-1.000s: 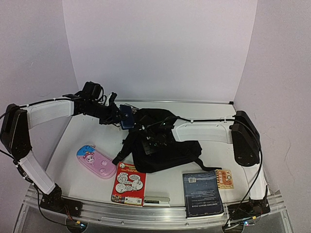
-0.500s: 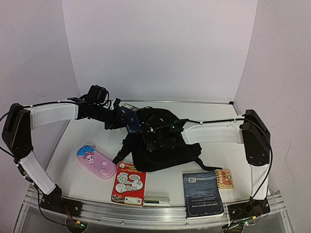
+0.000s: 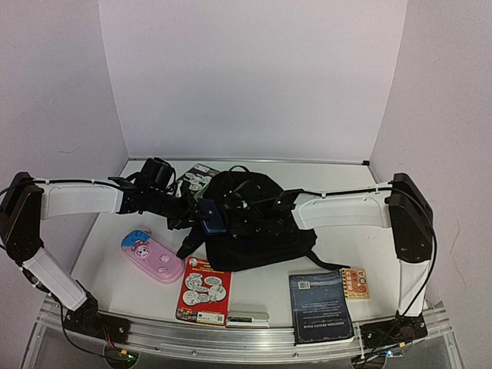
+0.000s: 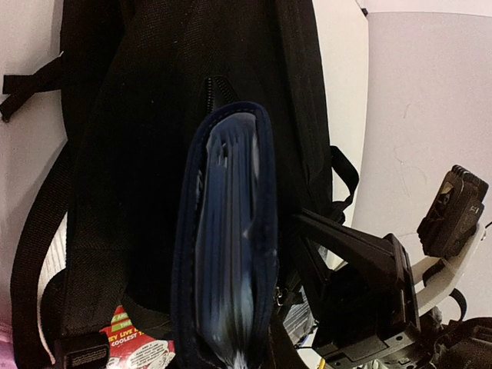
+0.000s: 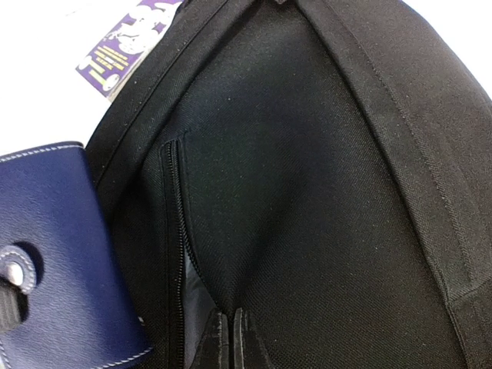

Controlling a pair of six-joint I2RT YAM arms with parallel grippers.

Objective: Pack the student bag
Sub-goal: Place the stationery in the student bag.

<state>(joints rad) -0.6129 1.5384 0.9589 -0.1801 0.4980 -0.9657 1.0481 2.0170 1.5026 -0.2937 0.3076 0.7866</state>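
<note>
The student bag [image 3: 257, 234], a big black backpack, lies mid-table with its zip [image 5: 175, 231] parted and grey lining [image 5: 192, 280] showing. My right gripper [image 5: 233, 327] is shut, pinching the bag's black fabric just beside that opening. My left gripper [image 3: 201, 214] is shut on a dark-blue pouch [image 3: 212, 218] and holds it at the bag's left side, close to the opening. In the left wrist view the pouch [image 4: 227, 246] stands edge-on over the bag [image 4: 131, 115] and partly hides my left fingers. In the right wrist view the pouch [image 5: 54, 254] sits left of the zip.
A pink pencil case [image 3: 151, 256], a red booklet [image 3: 204, 290], a marker [image 3: 247, 317], a dark book [image 3: 320, 305] and a small card [image 3: 354, 282] lie along the near edge. A purple booklet [image 3: 196, 175] lies behind the bag. Walls enclose three sides.
My left arm has carried the pouch from behind the bag's far left corner toward me, to its left side. My right gripper has shut on the bag's fabric.
</note>
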